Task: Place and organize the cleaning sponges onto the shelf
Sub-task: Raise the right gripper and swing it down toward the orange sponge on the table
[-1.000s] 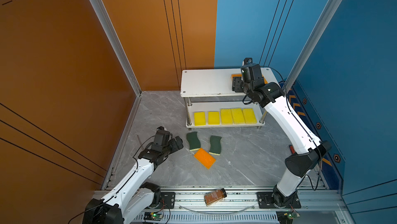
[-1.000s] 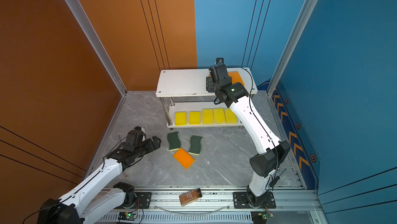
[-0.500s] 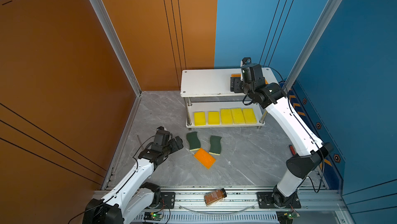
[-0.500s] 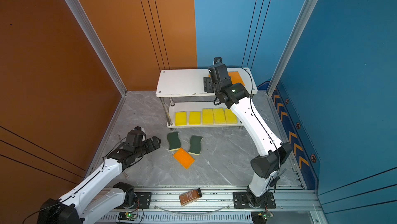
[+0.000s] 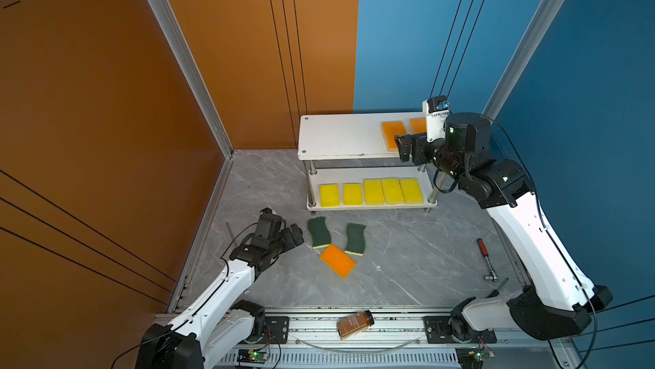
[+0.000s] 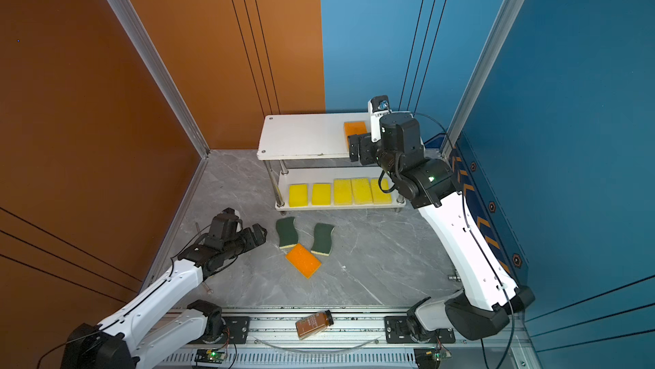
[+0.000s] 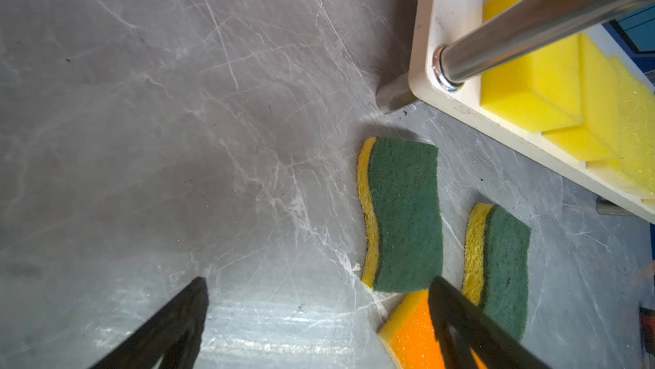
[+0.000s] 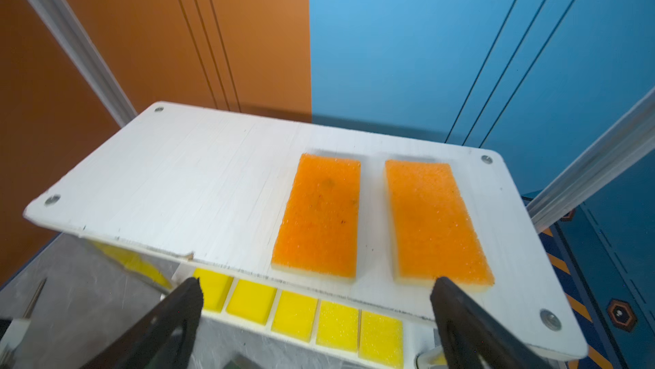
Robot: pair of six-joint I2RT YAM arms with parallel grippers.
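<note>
Right claw [image 5: 409,149] is hanging agape, empty, near 2 orange sponges [image 8: 319,215] at the shelf's [image 5: 336,137] 3 o'clock end; left claw [image 5: 296,238] is gaping too.

From where I stand, orange wall panels [image 5: 88,101] cover the left and the back, meeting blue wall panels [image 5: 393,37] at a straight seam; the blue carries on round the right. Thin dark lines cross both colours. A silver aluminium post [image 5: 185,62] marks the corner. The grey, marble-veined floor [image 5: 407,261] is evenly lit, and a metal rail [image 5: 397,324] edges the front.
</note>
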